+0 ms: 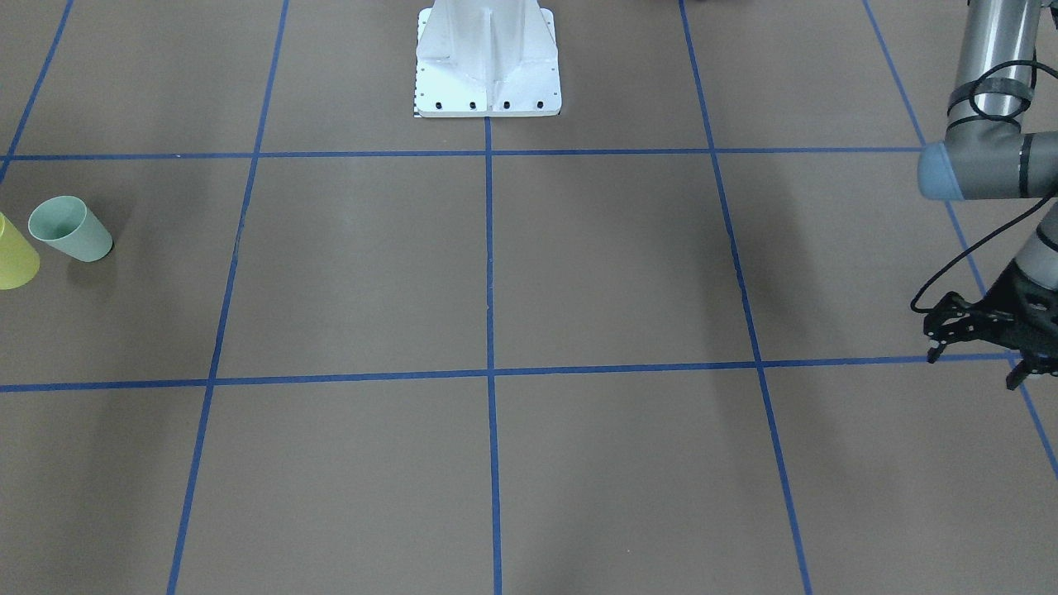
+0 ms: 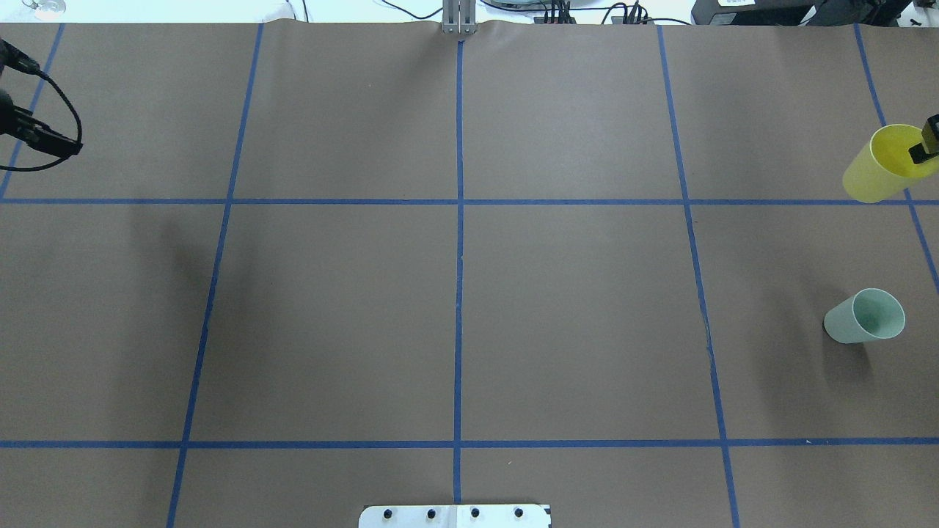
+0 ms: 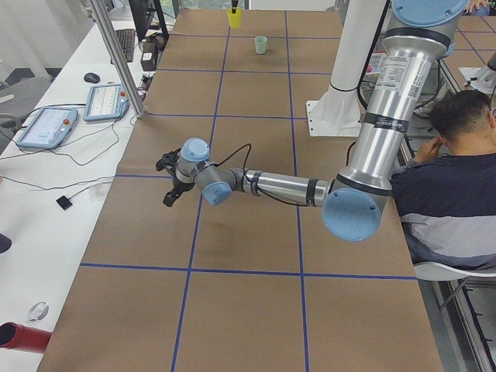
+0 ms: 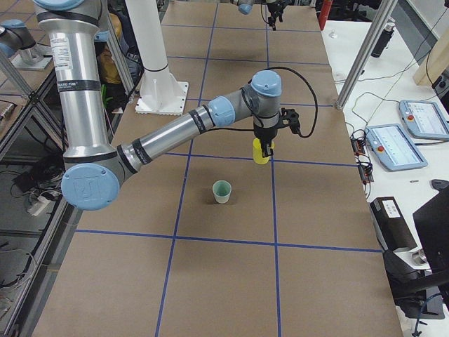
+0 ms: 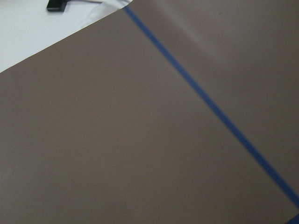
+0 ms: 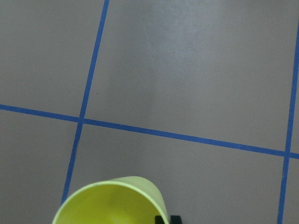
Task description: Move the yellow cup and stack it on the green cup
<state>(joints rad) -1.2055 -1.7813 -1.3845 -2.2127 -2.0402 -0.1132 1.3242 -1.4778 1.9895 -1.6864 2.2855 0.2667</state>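
Green cup (image 4: 222, 191) stands upright on the table (image 4: 210, 281), nearest the right-end camera. Just past it, right gripper (image 4: 262, 147) is clamped on the rim of the yellow cup (image 2: 873, 180), one finger inside. Cup looks lifted clear of the surface, but that's hard to confirm from these angles. Cups are apart, not stacked. Far end: left gripper (image 1: 974, 370) has fingers spread, holding nothing, over a blue tape line (image 1: 826, 362).

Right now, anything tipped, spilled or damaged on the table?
Nothing stands out. The green cup stands upright and empty; the yellow cup is upright too, gripped at its rim by the right claw, apart from the green one. No spill shows.
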